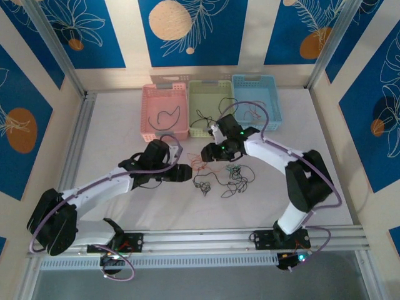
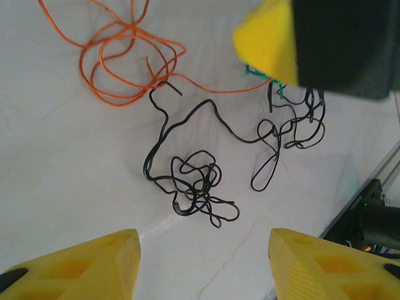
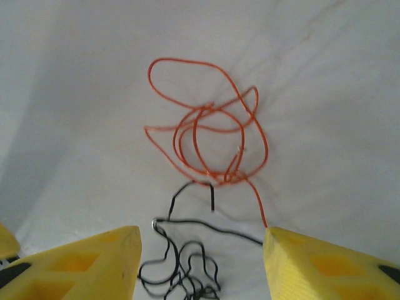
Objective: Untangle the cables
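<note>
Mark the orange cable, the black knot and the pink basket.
orange cable (image 3: 203,109), right wrist view, where its loops cross
black knot (image 2: 195,190), left wrist view, densest tangle
pink basket (image 1: 147,115), top external view, left wall

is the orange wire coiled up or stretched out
Coiled up: the orange wire lies in several overlapping loops on the table, with one tail running toward the black wires.

Cables (image 1: 220,179) on table (image 1: 115,134), in front of baskets (image 1: 210,85).
</note>
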Robot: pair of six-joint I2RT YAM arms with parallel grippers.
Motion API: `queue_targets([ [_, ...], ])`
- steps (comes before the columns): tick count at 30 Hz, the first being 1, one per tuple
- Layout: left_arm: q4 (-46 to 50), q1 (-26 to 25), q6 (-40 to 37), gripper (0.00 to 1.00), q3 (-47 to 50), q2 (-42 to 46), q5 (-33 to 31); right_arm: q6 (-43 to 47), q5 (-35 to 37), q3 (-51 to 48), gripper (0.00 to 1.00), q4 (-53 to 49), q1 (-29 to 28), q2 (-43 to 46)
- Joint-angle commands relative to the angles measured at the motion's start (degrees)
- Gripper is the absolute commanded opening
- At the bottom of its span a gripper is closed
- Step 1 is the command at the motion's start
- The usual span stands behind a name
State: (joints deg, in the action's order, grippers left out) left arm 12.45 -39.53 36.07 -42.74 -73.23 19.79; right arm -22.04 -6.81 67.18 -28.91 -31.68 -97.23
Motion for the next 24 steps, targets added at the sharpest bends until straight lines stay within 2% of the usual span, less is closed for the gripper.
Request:
queue_targets([
  [1, -4.39, -1.27, 2.02, 0.57, 1.8, -1.74, 1.24, 2.59, -3.21, 4.36, 0.55, 0.04, -0.52, -4.74],
  [7, -7.98, -2.96, 3.71, 0.57, 3.9, -4.66, 1.13, 4.17, -2.29, 7.78, 0.54, -0.56, -0.59, -10.82],
  [11, -11.13, -3.6, 4.92, 0.55, 4.91, -7.08, 1.39, 4.79, -3.72, 9.15, 0.49, -1.84, -0.64, -12.88],
  [14, -12.76, -4.16, 5.55, 0.52, 4.78, -8.86, 1.54, 4.8, -4.0, 9.01, 0.41, -1.95, -0.67, -12.97],
  [24, -14.53, -4.64, 5.76, 0.48, 3.81, -12.27, 0.14, 4.21, -4.82, 6.61, 0.1, -0.1, -0.71, -11.07],
])
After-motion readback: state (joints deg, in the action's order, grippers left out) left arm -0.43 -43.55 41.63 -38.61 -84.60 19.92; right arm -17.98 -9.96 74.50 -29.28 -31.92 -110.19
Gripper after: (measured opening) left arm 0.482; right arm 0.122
